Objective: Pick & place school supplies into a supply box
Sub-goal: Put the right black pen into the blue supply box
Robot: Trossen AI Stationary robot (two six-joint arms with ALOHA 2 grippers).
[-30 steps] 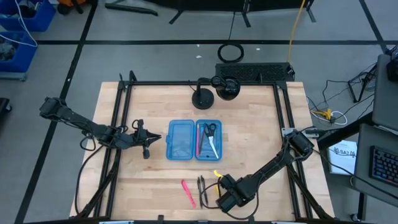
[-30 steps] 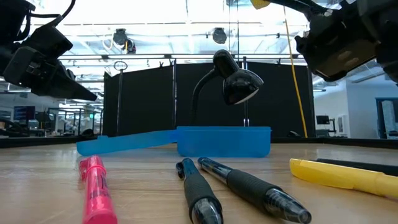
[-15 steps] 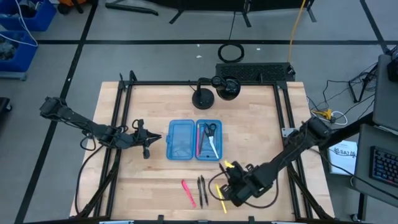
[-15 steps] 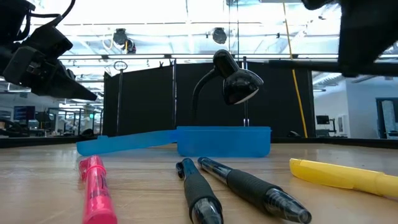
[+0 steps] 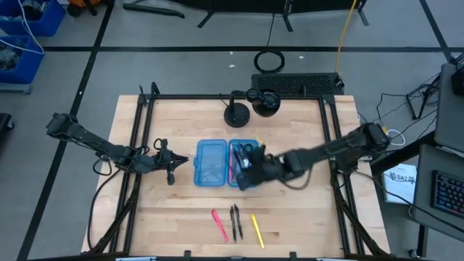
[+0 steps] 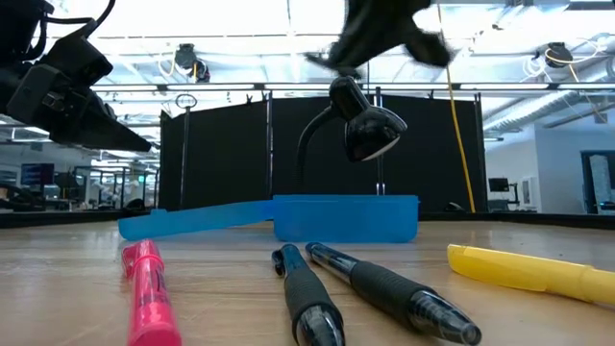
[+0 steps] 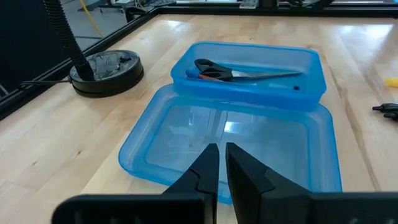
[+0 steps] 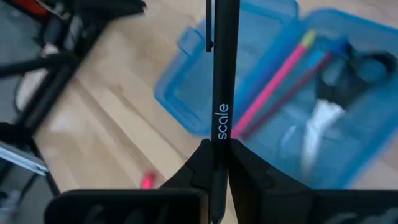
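Black desk lamp (image 5: 246,106) at the wooden table's (image 5: 304,145) far edge.

Counting the supplies and the box

We see one supply box (image 5: 226,162), one pair of scissors (image 7: 239,71), one pink highlighter (image 5: 219,224), one yellow one (image 5: 257,229), three black pens (image 5: 235,221).

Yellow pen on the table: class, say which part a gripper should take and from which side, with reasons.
Take the yellow pen at mid-barrel, from above, gripping across it: it lies flat on the table, clear of the black pens.
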